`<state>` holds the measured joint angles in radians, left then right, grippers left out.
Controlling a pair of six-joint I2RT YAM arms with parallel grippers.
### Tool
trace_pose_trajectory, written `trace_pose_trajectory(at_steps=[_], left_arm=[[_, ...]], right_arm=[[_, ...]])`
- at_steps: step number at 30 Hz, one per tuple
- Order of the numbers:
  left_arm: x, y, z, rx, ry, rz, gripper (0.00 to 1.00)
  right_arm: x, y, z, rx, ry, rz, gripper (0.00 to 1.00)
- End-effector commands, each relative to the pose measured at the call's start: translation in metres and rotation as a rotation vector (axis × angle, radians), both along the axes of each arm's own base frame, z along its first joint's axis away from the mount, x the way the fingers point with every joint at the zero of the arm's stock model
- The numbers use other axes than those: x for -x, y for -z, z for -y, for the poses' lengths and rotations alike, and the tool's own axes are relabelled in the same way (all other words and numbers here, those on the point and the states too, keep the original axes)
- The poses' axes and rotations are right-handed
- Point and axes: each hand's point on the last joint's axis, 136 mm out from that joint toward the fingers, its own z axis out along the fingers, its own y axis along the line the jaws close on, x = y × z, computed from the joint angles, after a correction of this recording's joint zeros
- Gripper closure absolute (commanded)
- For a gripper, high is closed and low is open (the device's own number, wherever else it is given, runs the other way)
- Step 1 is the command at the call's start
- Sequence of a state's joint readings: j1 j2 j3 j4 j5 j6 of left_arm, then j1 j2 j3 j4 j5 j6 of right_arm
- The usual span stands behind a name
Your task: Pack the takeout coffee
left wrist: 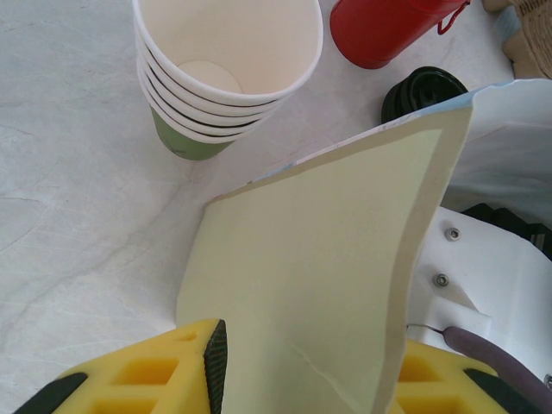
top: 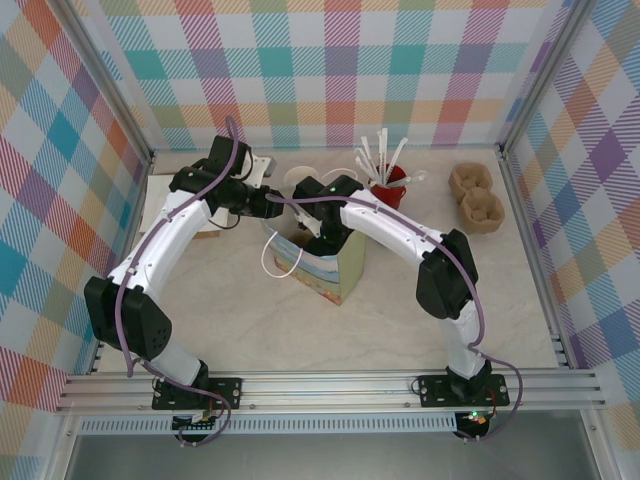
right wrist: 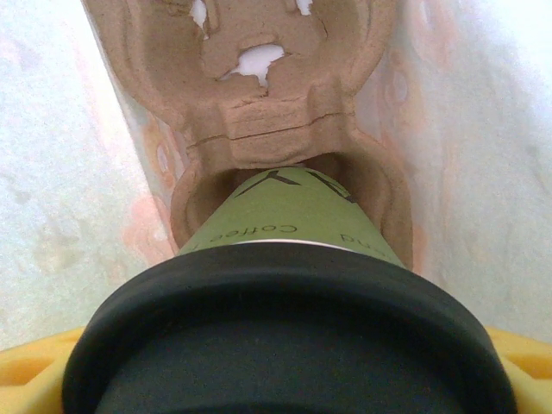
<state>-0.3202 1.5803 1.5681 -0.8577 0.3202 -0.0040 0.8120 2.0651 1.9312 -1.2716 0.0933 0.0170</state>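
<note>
Top cam: paper bag [top: 325,265] upright mid-desk [top: 300,330], white handles, mouth open. L tool [top: 280,207] at bag's rear-left rim; jaw state unreadable. R tool [top: 312,230] dipped into bag mouth, tips hidden. Behind bag: pale cup stack [top: 300,180]; red mug [top: 392,188] w/ white sticks just to its right. One brown pulp carrier [top: 470,181] far right, well apart from bag.

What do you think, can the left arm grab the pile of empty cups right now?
Probably not yet. The left gripper is part open, with the paper bag's wall between its fingers. The pile of cups stands just ahead across bare table, so once clear of the bag the way looks free.
</note>
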Motion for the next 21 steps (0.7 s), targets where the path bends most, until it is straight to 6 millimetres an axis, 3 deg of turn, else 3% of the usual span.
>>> trace_pose_trajectory(at_steps=[1,21], left_arm=[[-0.002,-0.007,0.001,-0.004,0.005,0.026,0.64],[-0.002,-0.006,0.0,-0.01,0.001,0.025,0.64]], right_arm=[[0.004,0.01,0.0,0.008,-0.012,-0.035,0.22],[0.003,0.042,0.001,0.009,-0.03,-0.055,0.22]])
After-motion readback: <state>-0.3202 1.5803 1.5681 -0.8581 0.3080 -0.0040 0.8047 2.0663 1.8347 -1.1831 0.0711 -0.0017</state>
